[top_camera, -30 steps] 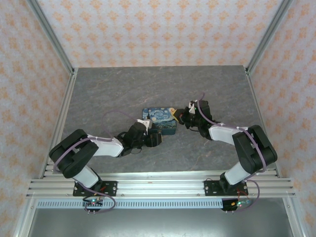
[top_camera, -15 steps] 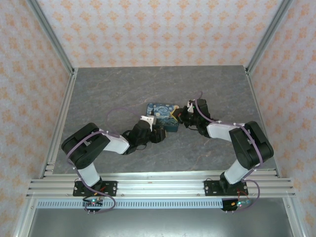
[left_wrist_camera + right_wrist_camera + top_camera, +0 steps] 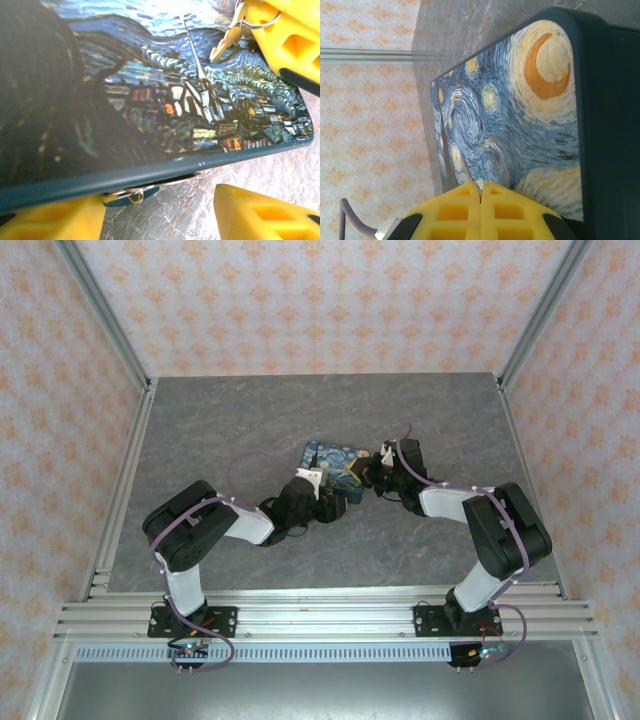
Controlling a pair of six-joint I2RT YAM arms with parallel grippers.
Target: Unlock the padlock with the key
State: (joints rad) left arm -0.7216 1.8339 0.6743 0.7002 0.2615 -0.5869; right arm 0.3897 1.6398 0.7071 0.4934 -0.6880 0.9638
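The swirl-print box [image 3: 335, 464] lies tilted at mid-table between both grippers. My right gripper [image 3: 368, 476] is at the box's right corner, its yellow fingers [image 3: 287, 35] shut on the brass key [image 3: 225, 42], whose tip lies over the lid. In the right wrist view that gripper [image 3: 481, 192] is pressed shut, with a thin metal sliver between the pads. My left gripper [image 3: 160, 200] stands open at the box's near edge [image 3: 150, 175]. Under that edge pokes a small dark bluish piece with a metal loop [image 3: 125, 197], seemingly the padlock, mostly hidden and touching the left finger [image 3: 50, 220].
Grey marbled tabletop [image 3: 220, 430] surrounds the box. Aluminium frame rails [image 3: 125, 480] run along the left and right sides, with patterned walls behind. A purple cable [image 3: 245, 462] loops off the left arm near the box.
The left arm has reached further right and in to the box's near edge. The box has slid away and turned. The right gripper has barely moved and still holds the key.
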